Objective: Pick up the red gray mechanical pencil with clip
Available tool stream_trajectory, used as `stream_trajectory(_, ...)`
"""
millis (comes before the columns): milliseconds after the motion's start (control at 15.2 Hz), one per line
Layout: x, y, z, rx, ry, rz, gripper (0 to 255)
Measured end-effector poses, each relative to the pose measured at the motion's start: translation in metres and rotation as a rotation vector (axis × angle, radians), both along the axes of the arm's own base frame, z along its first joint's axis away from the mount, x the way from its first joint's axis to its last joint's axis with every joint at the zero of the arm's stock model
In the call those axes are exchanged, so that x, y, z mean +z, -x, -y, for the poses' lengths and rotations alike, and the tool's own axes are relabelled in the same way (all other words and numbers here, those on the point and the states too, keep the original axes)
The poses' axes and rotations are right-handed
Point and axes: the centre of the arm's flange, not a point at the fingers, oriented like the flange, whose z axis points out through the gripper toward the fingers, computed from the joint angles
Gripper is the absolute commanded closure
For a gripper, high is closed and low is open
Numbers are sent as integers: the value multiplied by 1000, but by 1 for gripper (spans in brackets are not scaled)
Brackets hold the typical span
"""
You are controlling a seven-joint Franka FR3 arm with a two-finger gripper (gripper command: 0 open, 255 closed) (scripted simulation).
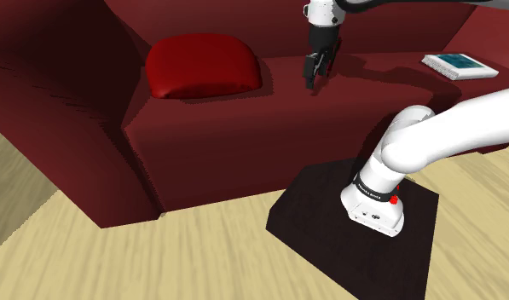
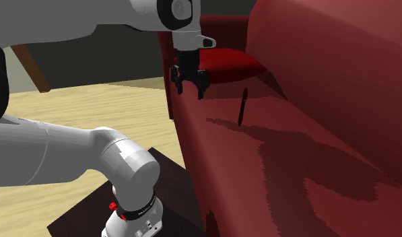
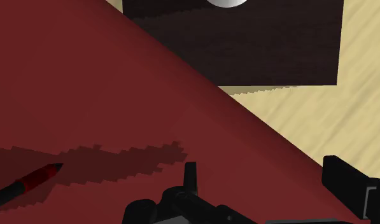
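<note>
The mechanical pencil [image 2: 242, 106] is a thin dark stick with a red stretch near its tip, standing upright on the dark red sofa seat [image 2: 293, 155]. In the wrist view the pencil [image 3: 26, 184] is off to one side of the fingers, not between them. My black gripper [image 2: 190, 91] hangs over the seat's front edge, to the second exterior view's left of the pencil. In the shoulder view the gripper [image 1: 315, 81] sits just right of the red cushion [image 1: 201, 66]. The gripper [image 3: 271, 184] is open, with nothing between its fingers.
A red cushion [image 2: 226, 64] rests on the seat beyond the pencil. A white and teal book [image 1: 459, 65] lies on the sofa at the shoulder view's far right. The sofa back [image 2: 341, 60] rises behind the seat. The dark stand [image 1: 329, 213] sits on a wooden floor [image 1: 159, 256].
</note>
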Motion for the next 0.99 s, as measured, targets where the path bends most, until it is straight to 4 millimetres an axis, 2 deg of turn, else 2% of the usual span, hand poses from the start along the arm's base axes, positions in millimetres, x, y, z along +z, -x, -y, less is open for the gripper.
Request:
stream_trajectory(132, 4, 1, 5, 3, -5, 6, 0)
stream_trajectory(396, 34, 3, 47, 27, -43, 49, 0)
stream_trajectory(990, 96, 9, 162, 88, -138, 160, 0)
